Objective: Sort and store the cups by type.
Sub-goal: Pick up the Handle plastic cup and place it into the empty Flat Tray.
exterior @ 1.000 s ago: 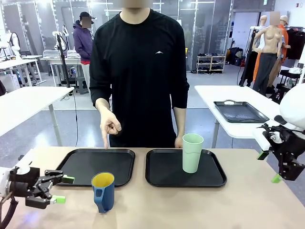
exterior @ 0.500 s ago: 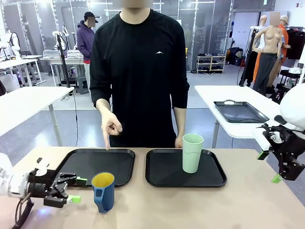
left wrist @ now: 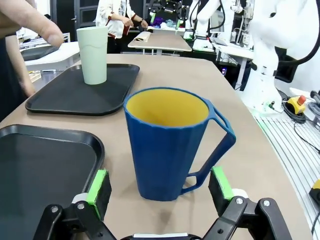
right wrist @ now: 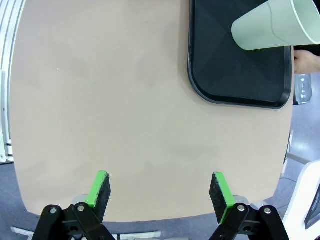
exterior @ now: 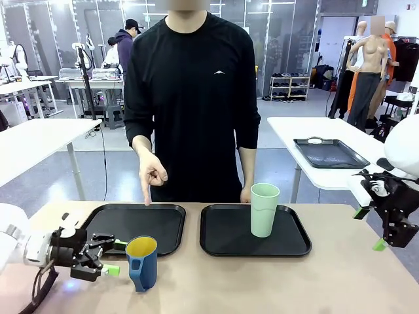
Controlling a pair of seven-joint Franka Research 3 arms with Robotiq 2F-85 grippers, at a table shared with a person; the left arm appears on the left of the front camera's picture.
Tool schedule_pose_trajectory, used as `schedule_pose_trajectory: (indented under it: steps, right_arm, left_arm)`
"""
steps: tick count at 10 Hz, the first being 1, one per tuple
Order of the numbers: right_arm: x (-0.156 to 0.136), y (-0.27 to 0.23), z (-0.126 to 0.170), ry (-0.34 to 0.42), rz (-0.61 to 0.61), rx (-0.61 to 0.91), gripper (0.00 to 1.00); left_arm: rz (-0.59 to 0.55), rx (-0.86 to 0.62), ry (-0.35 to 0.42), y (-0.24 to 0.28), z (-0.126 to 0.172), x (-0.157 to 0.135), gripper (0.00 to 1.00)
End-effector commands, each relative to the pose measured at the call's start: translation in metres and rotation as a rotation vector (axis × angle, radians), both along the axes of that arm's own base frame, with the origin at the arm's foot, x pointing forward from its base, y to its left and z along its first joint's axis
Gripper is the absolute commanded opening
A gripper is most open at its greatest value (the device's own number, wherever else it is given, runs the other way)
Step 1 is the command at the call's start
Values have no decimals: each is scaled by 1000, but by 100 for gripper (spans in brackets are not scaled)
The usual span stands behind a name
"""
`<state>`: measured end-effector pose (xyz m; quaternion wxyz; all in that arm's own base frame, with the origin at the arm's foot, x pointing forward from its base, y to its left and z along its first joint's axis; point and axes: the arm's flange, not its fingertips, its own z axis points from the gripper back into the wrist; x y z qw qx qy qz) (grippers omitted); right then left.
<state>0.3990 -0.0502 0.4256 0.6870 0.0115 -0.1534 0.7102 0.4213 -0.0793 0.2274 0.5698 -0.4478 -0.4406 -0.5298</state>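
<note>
matt plastic mug [left wrist: 172,145], smooth tan table [right wrist: 125,115]

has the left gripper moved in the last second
Yes. In the front view the left gripper has slid toward picture right along the table's near edge, closing on the blue mug, which has stayed put beside the left tray. Its jaws are open.

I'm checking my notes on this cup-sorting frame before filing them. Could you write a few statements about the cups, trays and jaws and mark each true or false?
1. The blue mug stands on the bare table, not on a tray. True.
2. The mint-green tumbler lies on its side. False: it stands upright on the right tray.
3. The left gripper has its jaws open on either side of the mug. True.
4. The left tray holds a cup. False: nothing stands on it.
5. The person's hand points down towards the left tray. True.
6. The right gripper grips the tumbler. False: its jaws are open and hold nothing.
</note>
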Motion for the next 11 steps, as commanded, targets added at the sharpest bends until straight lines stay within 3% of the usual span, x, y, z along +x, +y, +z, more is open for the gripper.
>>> schedule_pose_trajectory:
  steps: [1,11]
  right_arm:
    - [2,0,-1,-3,-10,-10,100]
    - [2,0,-1,-3,-10,-10,100]
  left_arm:
    - [3,-34,-37,-10,-25,0,100]
    - [-39,-70,-25,-43,-27,15,100]
